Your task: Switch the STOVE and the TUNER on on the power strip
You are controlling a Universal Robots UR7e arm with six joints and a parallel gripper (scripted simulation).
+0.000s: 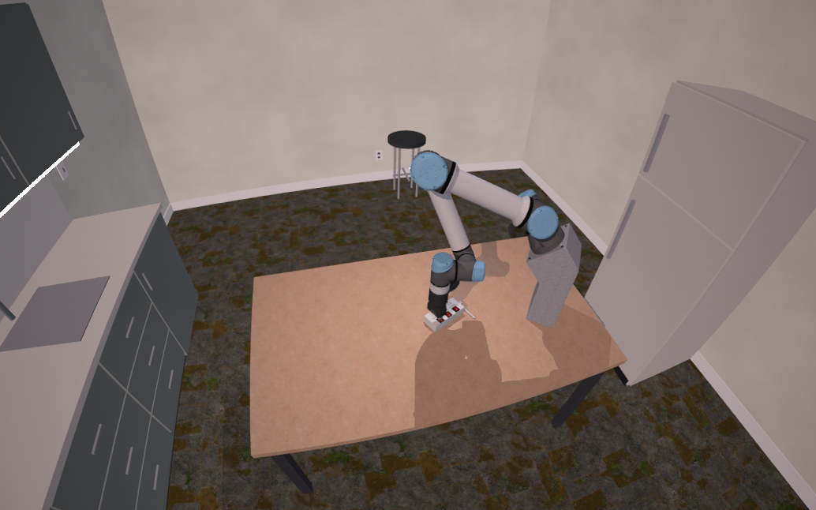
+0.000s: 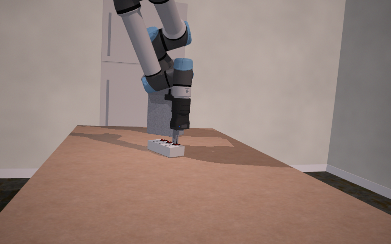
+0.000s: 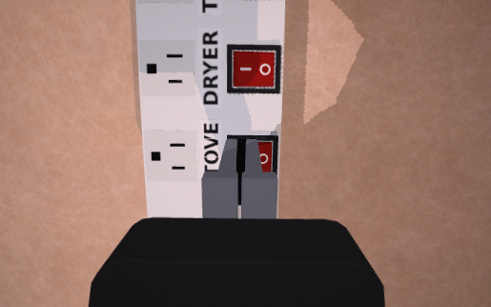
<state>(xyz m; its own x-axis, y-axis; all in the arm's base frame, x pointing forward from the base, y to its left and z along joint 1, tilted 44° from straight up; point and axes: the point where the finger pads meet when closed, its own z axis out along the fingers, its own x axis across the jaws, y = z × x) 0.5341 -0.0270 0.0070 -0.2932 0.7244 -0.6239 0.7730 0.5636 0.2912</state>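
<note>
A white power strip (image 1: 434, 323) (image 2: 163, 149) (image 3: 173, 110) lies flat on the wooden table (image 1: 335, 374) (image 2: 160, 197), right way up. It has red rocker switches. In the wrist view the DRYER switch (image 3: 254, 69) is in full view. The STOVE switch (image 3: 266, 155) is half covered by my fingers. The TUNER switch is cut off at the top edge. My gripper (image 3: 241, 159) (image 2: 176, 142) (image 1: 443, 313) is shut and empty. It points straight down, with its fingertips on the left half of the STOVE switch.
The arm's grey pedestal (image 1: 550, 279) stands at the table's back right corner. A fridge (image 1: 702, 222) stands beside the table. A counter with cabinets (image 1: 50, 354) runs along the left wall. A stool (image 1: 406, 158) stands at the far wall.
</note>
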